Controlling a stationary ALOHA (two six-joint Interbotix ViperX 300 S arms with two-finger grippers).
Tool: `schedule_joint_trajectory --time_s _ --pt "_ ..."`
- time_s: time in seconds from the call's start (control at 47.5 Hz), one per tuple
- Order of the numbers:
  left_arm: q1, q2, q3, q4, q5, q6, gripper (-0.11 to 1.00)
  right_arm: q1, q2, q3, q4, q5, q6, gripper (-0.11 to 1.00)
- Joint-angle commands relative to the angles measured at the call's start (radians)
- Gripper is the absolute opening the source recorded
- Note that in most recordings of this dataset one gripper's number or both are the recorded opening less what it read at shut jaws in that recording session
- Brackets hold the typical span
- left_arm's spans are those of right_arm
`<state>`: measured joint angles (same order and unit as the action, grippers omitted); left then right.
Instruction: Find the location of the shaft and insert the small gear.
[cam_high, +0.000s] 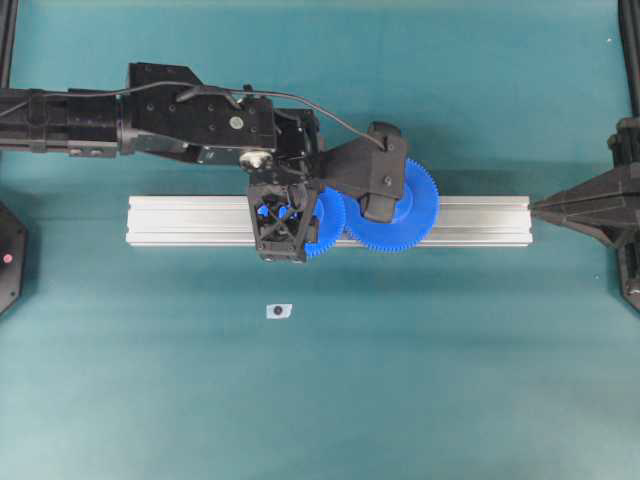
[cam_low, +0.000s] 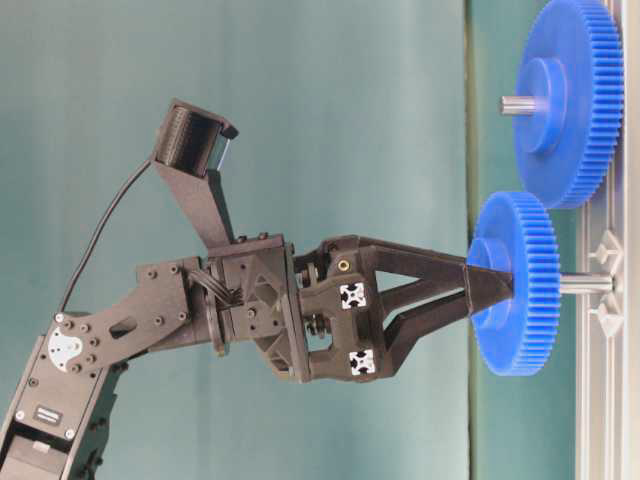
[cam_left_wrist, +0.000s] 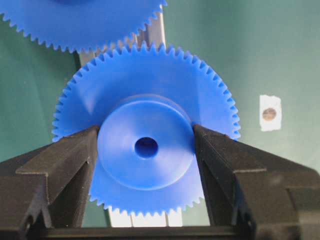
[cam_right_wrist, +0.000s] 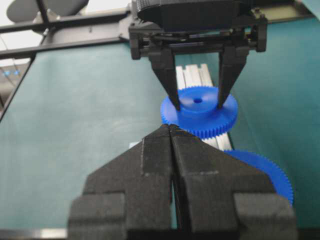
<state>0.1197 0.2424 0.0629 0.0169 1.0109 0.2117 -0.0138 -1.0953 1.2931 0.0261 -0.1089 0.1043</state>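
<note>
The small gear (cam_left_wrist: 150, 180), a blue toothed disc with a raised hub, hangs level over the silver rail (cam_high: 470, 222). My left gripper (cam_left_wrist: 145, 129) is shut on its hub, one finger on each side. In the table-level view the shaft (cam_low: 585, 284), a thin grey pin, stands out of the rail and meets the small gear (cam_low: 515, 330) from below. The gear sits a little off the rail. No pin tip shows in its dark centre hole. My right gripper (cam_right_wrist: 171, 127) is shut and empty, off the rail's right end (cam_high: 535, 207).
A larger blue gear (cam_high: 400, 215) with a grey pin tip (cam_low: 515, 105) sits on the rail right beside the small one, teeth close together. A small white tag with a dark spot (cam_high: 279, 311) lies on the green mat in front of the rail.
</note>
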Motion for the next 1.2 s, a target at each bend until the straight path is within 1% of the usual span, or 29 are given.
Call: schedule_joint_trajectory --time_s 0.0,0.506,0.548,0.632,0.653,0.822,1.18 --pt "0.046 -0.005 -0.008 0.011 -0.011 0.002 0.63 -0.002 0.008 -0.014 0.0 -0.005 0.008 -0.03" --pt "0.044 -0.054 -0.017 0.009 -0.005 -0.012 0.64 -0.002 0.006 -0.014 0.0 -0.005 0.008 -0.03" --pt "0.044 -0.055 -0.017 0.011 -0.005 -0.015 0.69 -0.002 0.006 -0.014 0.0 -0.005 0.008 -0.03" --pt "0.04 -0.058 -0.018 0.011 -0.005 -0.017 0.87 -0.002 0.006 -0.014 0.0 -0.005 0.008 -0.03" --pt "0.037 -0.058 -0.02 0.011 -0.005 -0.017 0.89 -0.002 0.008 -0.015 0.0 -0.005 0.008 -0.03" --pt "0.021 -0.06 -0.02 0.011 0.006 -0.015 0.83 -0.002 0.008 -0.017 0.0 -0.005 0.008 -0.03" --pt "-0.026 -0.067 -0.031 0.011 0.046 -0.026 0.83 -0.002 0.008 -0.017 0.0 -0.005 0.009 -0.03"
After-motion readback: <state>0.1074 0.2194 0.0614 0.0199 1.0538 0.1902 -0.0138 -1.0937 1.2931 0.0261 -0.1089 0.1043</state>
